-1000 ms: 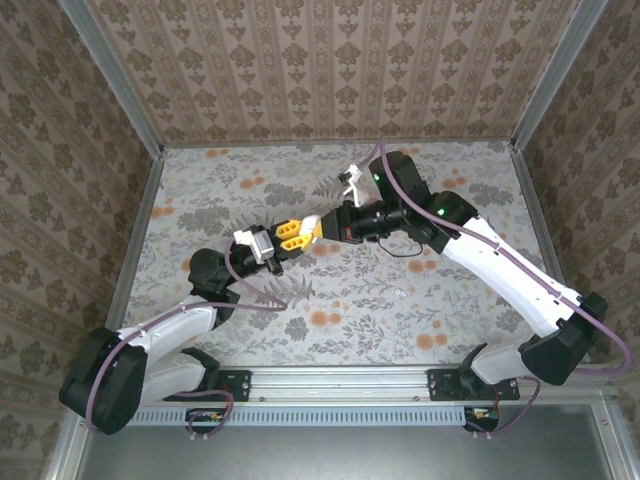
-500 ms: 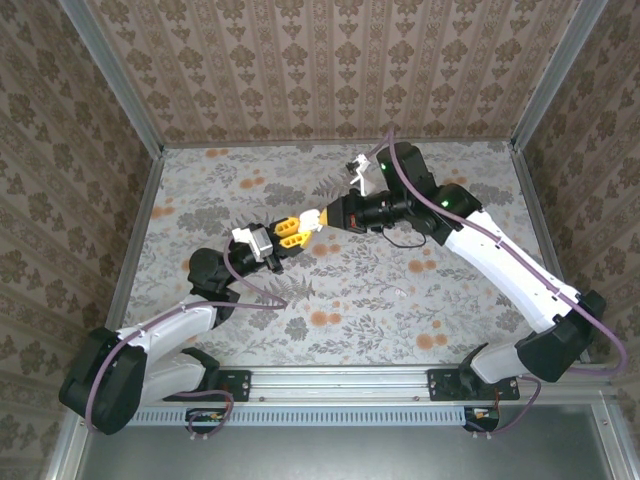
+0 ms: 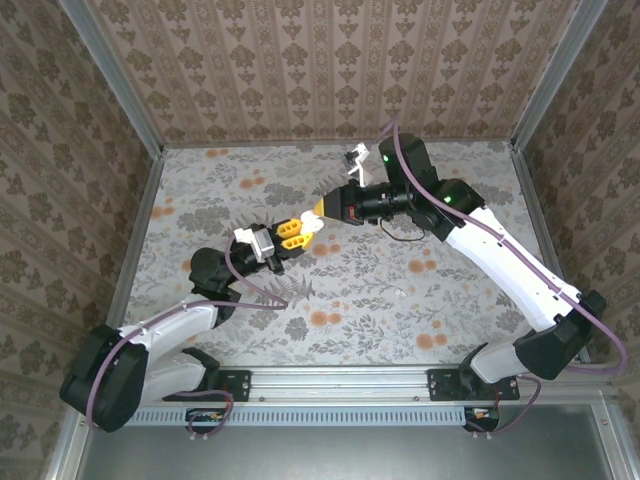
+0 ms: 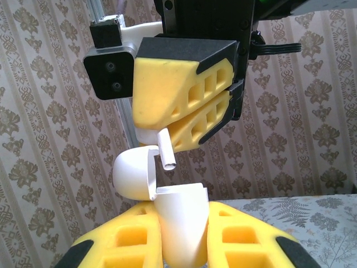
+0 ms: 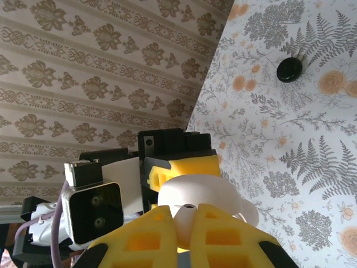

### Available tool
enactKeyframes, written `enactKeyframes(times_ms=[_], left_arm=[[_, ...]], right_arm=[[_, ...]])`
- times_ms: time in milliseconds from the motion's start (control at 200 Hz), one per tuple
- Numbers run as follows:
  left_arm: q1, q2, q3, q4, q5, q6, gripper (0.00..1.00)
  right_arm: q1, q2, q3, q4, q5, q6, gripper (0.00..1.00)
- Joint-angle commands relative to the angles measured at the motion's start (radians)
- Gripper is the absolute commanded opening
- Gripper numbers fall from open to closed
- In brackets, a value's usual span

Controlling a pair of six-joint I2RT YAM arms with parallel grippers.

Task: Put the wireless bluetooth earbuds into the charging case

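Note:
My left gripper (image 4: 178, 209) is shut on the white charging case (image 4: 181, 229), held upright with its lid (image 4: 131, 173) hinged open to the left. Just above it my right gripper (image 4: 152, 127) is shut on a small white earbud (image 4: 165, 152), whose stem points down at the case's open mouth without touching it. In the right wrist view the earbud (image 5: 187, 220) sits between my right fingers (image 5: 223, 234), with the case (image 5: 203, 190) and the left fingers (image 5: 184, 166) right behind. From above, both grippers meet mid-table, left gripper (image 3: 298, 232) and right gripper (image 3: 319, 209).
A small black roundish piece (image 5: 289, 70) lies on the floral table surface (image 5: 312, 167). A tiny pale speck (image 3: 400, 292) lies on the table nearer the right arm. Patterned walls (image 3: 330, 70) close in the table at the back and sides.
My right gripper has moved a little toward the far wall with the earbud, its wrist swinging right. The left gripper has kept the case almost still.

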State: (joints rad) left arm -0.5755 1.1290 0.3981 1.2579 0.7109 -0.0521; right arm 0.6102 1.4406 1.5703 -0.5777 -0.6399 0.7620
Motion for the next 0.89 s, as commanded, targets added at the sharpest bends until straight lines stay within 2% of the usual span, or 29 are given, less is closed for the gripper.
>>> enactKeyframes(times_ms=[0, 600, 890], left_arm=[[-0.012, -0.001, 0.026, 0.033, 0.059, -0.01, 0.0], [-0.011, -0.02, 0.028, 0.035, 0.039, -0.026, 0.0], [-0.008, -0.024, 0.035, 0.037, 0.02, -0.046, 0.0]], right_arm=[[-0.003, 0.021, 0.026, -0.024, 0.013, -0.025, 0.07], [0.022, 0.019, -0.018, -0.122, 0.072, -0.198, 0.07], [0.046, 0.015, -0.012, -0.128, 0.095, -0.23, 0.07]])
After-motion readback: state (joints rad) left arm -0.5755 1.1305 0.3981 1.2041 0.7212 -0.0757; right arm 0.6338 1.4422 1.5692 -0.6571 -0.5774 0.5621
